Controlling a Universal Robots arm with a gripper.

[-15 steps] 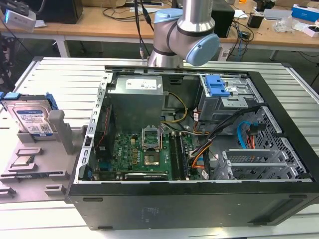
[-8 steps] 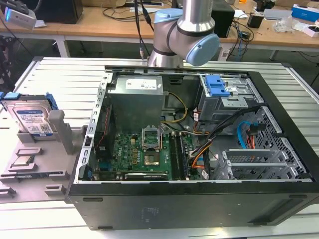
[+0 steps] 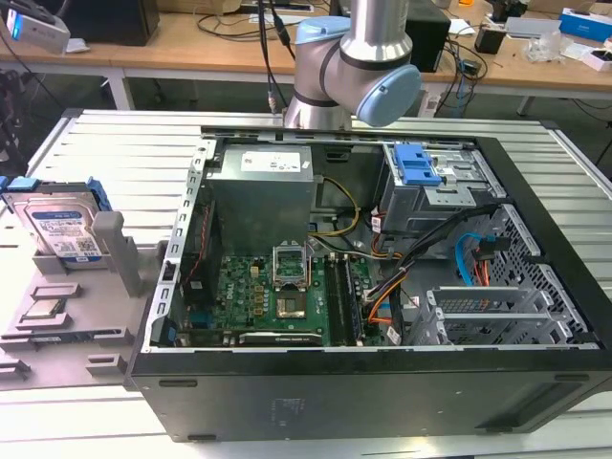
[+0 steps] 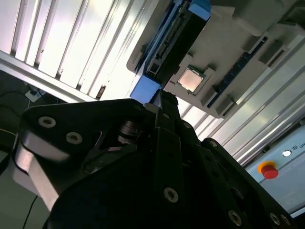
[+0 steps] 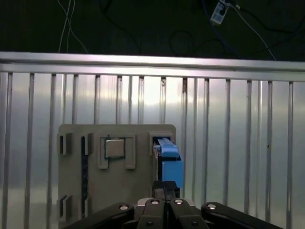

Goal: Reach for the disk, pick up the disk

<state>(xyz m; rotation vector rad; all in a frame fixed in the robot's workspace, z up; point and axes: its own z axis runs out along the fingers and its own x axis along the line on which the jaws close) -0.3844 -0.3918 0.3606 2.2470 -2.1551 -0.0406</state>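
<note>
- The gripper (image 5: 165, 188) has its jaws closed together and holds nothing; in the first wrist view its tip lines up with the blue end of the disk (image 5: 167, 153).
- The disk stands on edge in a slot of the grey fixture (image 5: 143, 191).
- The CPU chip (image 5: 114, 148) lies flat in a recess beside the disk.
- The fixture rests on the slatted table (image 5: 228, 143), at the exterior view's left of the open computer case (image 3: 382, 392).

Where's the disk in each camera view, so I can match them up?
Exterior view: the disk stands on edge in the grey holder, at the exterior view's left.
Second wrist view: the disk is edge-on, next to the CPU chip.
First wrist view: the disk is edge-on in the holder, beside the chip.
Shared landmark: the CPU chip.
</note>
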